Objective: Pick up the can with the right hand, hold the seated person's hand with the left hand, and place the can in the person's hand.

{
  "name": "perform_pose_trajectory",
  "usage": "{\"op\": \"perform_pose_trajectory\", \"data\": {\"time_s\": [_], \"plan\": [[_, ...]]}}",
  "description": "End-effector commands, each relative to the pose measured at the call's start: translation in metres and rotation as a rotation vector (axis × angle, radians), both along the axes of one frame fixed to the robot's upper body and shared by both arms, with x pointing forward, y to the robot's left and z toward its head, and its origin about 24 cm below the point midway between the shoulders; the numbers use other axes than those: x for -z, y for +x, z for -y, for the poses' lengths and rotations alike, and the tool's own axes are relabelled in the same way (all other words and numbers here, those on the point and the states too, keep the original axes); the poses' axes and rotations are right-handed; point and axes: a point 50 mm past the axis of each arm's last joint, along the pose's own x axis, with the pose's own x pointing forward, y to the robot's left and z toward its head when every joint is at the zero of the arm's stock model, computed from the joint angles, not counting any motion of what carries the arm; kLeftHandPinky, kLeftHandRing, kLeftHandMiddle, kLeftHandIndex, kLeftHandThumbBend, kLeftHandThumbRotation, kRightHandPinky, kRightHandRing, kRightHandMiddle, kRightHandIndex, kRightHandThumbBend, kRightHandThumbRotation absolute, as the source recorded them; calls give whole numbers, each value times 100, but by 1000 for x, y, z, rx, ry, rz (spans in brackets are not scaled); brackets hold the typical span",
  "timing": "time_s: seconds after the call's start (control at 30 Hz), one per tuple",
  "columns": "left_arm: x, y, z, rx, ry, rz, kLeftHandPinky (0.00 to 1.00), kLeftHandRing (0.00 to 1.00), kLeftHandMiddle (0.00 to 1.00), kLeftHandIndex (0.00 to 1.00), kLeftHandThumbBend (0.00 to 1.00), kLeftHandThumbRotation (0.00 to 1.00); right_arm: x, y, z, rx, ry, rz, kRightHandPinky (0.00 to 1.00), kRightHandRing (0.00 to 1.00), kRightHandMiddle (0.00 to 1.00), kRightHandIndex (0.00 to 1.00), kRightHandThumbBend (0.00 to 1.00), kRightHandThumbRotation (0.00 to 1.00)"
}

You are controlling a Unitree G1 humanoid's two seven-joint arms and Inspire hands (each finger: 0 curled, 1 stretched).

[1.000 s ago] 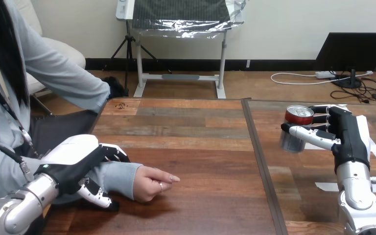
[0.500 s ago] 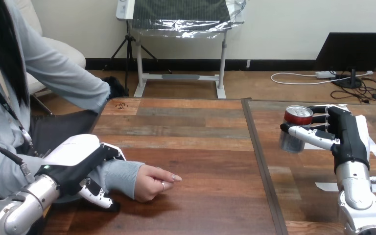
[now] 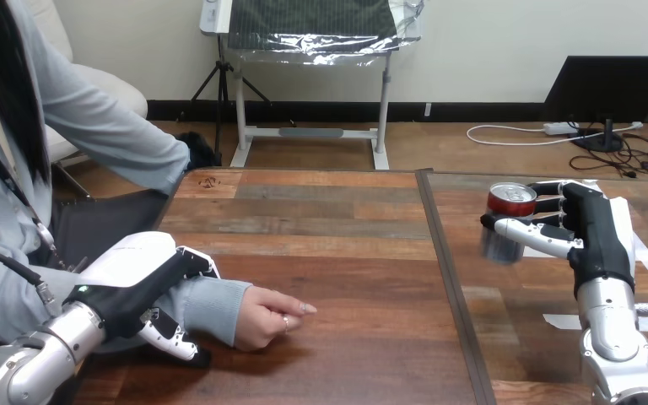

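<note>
Person's hand at the near left of the table, can well apart at the right

The person's hand (image 3: 268,314) rests on the table (image 3: 337,253) near its front edge, reaching in from the left side; the left hand (image 3: 135,283) is just to its left, fingers behind and thumb before the person's wrist (image 3: 207,305). A seam (image 3: 443,253) runs from front to back across the table, right of the middle. Beyond it, on the right part and farther back, the can (image 3: 506,221) stands upright in the right hand (image 3: 595,232), which is at the can's right side with fingers behind it and thumb before it. A strip of tape (image 3: 562,321) lies on the table nearer than the can, left of the right forearm
</note>
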Motion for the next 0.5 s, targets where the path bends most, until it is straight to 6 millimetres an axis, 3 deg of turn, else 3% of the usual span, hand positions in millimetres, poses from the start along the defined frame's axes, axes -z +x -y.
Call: {"op": "perform_pose_trajectory", "data": {"time_s": [0.0, 0.47], "plan": [[-18, 7, 9, 40, -66, 101, 40, 44, 49, 50, 93, 0, -44, 27, -11, -50, -24, 171, 37, 43, 49, 53, 78, 0], [-29, 4, 19, 95, -145, 185, 37, 40, 46, 48, 94, 0, -39, 30, -26, -86, -18, 137, 40, 45, 51, 54, 75, 0]]}}
